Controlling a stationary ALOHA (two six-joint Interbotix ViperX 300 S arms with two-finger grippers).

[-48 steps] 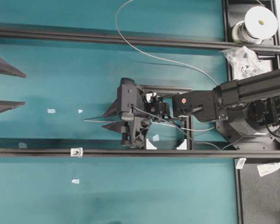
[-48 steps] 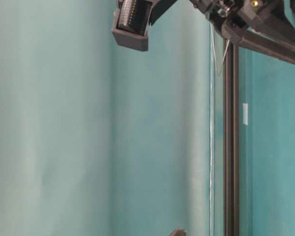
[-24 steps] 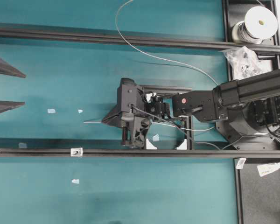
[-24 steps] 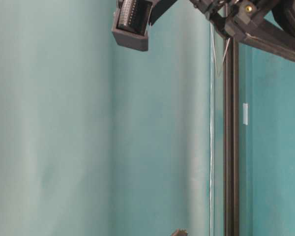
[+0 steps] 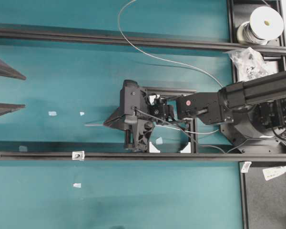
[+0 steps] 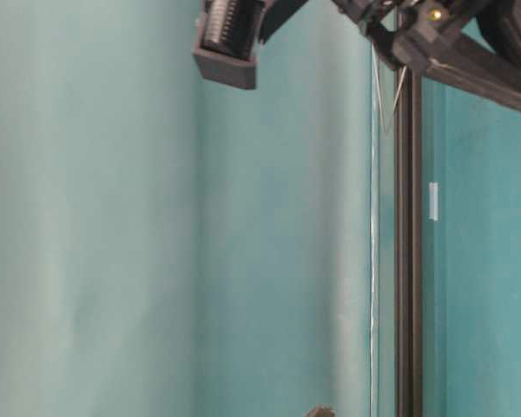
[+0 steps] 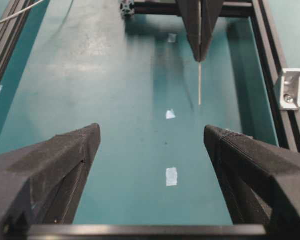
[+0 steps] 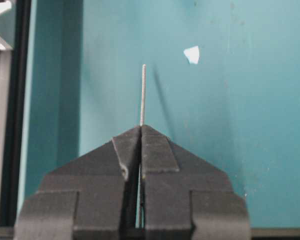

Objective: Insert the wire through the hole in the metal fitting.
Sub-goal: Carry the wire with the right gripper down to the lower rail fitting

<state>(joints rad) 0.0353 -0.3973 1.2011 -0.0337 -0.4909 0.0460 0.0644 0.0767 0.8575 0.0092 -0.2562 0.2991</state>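
Right gripper (image 8: 141,131) of mine is closed on the wire (image 8: 142,95); under it teal table (image 8: 240,125), white tape scrap (image 8: 192,54) ahead.

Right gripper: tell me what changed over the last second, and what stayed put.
The right gripper has shut its jaws on the wire; a second ago they stood apart around it. A short free tip now sticks out past the closed jaws. Unchanged: the left gripper is open and empty, the metal fitting sits on the rail, and the wire runs back to the spool.
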